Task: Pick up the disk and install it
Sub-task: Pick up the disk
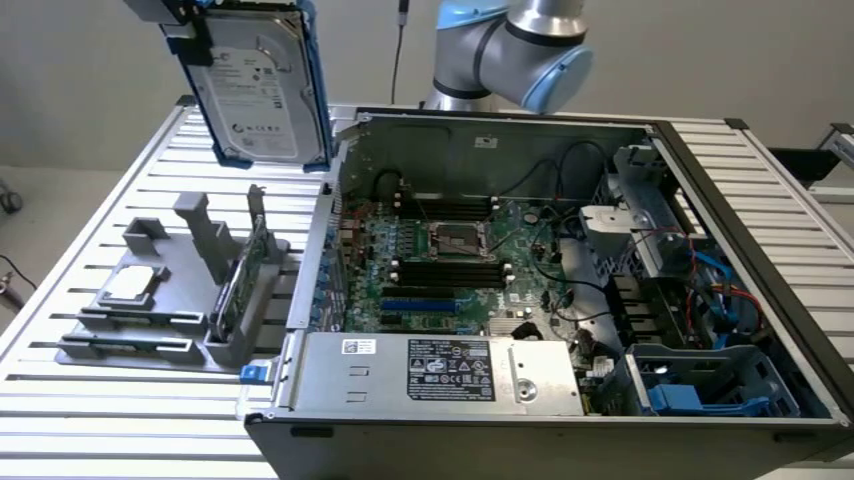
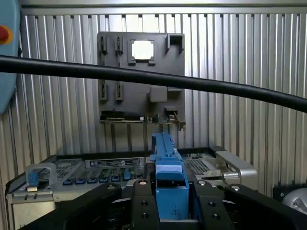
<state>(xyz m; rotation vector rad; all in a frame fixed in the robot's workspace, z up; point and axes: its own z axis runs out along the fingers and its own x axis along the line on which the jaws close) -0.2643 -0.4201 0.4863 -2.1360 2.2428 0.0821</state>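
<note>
Ribbed aluminium slats form the desk [image 1: 120,170], and an open computer case [image 1: 801,330] lies on it with its motherboard [image 1: 454,260] facing up. In the exterior view the arm [image 1: 514,45], silver with pale blue joint caps, rises behind the far wall of the case. The disk [image 1: 260,80] hangs upright in the air, off the case's far corner on the exterior view's left. It is clear of the case and high above the desk, with its pale label turned to the camera. That label's print is too small to read, as is the black sticker on the silver power supply [image 1: 441,375] at the case's near edge. Beside the case, on the exterior view's left, a grey fixture [image 1: 174,330] holds a small silver chip [image 1: 134,285] and a green card [image 1: 238,290] set on edge. The wrist view looks straight down. It shows the grasp itself: two black fingers [image 2: 144,201] clamped on either side of the disk's blue rail [image 2: 168,182], so the disk is firmly held. Below lie the fixture and one edge of the case. A black cable [image 2: 144,76] crosses the picture, and a teal housing [image 2: 7,72] with a red button [image 2: 4,33] sits at its border.
</note>
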